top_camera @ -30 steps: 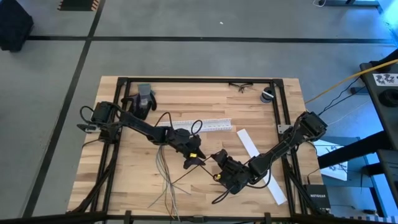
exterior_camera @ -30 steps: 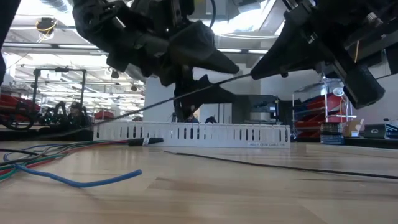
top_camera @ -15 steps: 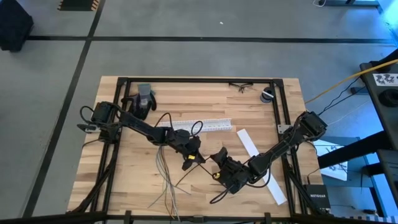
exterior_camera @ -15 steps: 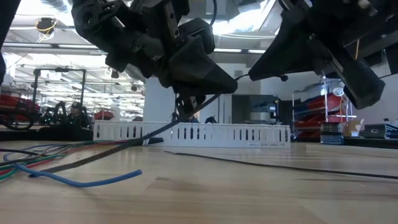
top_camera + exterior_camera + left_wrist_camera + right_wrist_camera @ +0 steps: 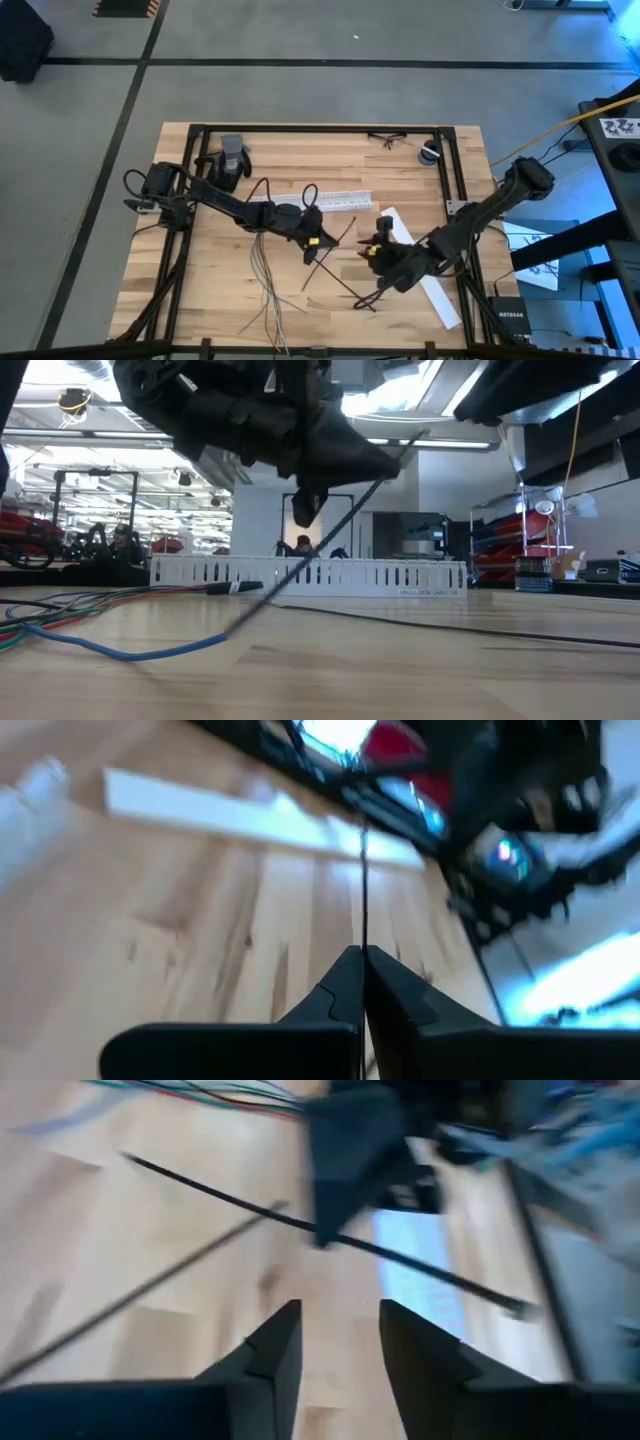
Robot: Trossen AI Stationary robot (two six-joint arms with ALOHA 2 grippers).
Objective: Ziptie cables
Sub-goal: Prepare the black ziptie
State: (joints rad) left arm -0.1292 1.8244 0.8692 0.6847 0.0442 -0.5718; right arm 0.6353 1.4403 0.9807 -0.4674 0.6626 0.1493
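My left gripper (image 5: 318, 243) has its jaws clenched on a ziptie (image 5: 328, 257), angled above the counter (image 5: 210, 300) beside the cables (image 5: 262, 262). The right gripper (image 5: 377, 247) stands released nearby. I'd keep the strip's tip steady while threading under the bundle.

Ziptie (image 5: 318, 262) — right claw (image 5: 372, 247) to left claw (image 5: 312, 243)

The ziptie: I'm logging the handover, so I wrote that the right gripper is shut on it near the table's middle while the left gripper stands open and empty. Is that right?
No, the grippers are swapped. The left gripper is shut on the ziptie, as the left wrist view shows. The right gripper stands open and empty in the right wrist view. The high view places both near the table's middle.
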